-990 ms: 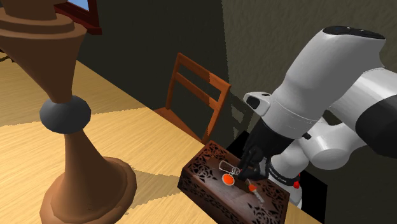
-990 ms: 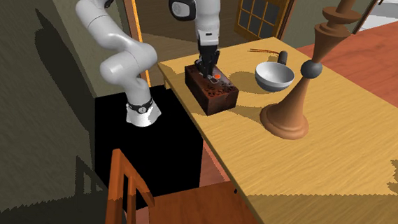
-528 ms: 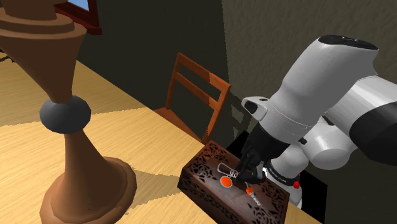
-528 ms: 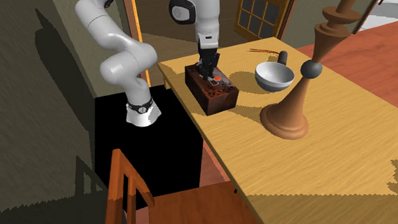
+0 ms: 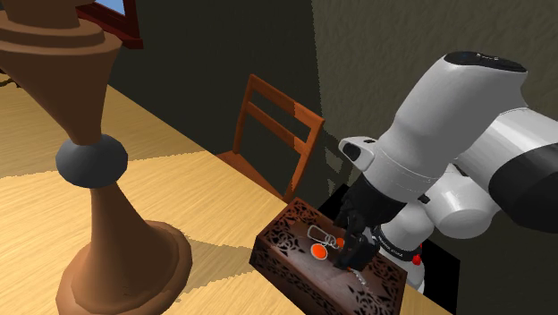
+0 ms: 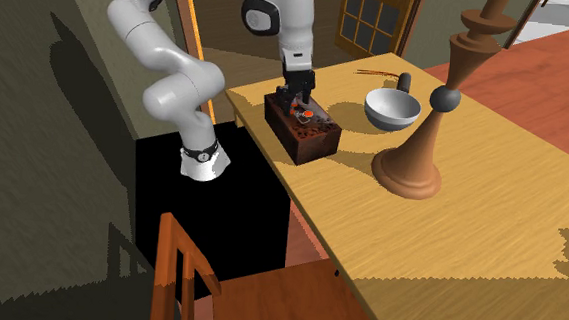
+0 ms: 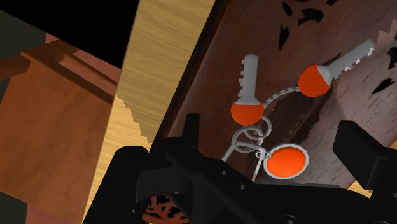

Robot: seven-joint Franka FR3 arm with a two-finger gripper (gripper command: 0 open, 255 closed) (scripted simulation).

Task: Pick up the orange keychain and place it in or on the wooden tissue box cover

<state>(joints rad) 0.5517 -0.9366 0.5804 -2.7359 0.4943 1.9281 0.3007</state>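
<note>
Lying flat on the carved wooden tissue box cover (image 7: 222,51): the orange keychain (image 7: 247,112), with two orange-capped keys, a ring and a disc. Gripper (image 7: 273,133) hangs just above it, fingers spread wide, grasping nothing. Box sits near the table (image 5: 197,197) edge.

tissue box cover (image 7: 219,60): dark carved wood (matt) | keychain (image 7: 247,112): smooth orange tags, pale metal rings | table (image 7: 159,57): light grained wood
</note>
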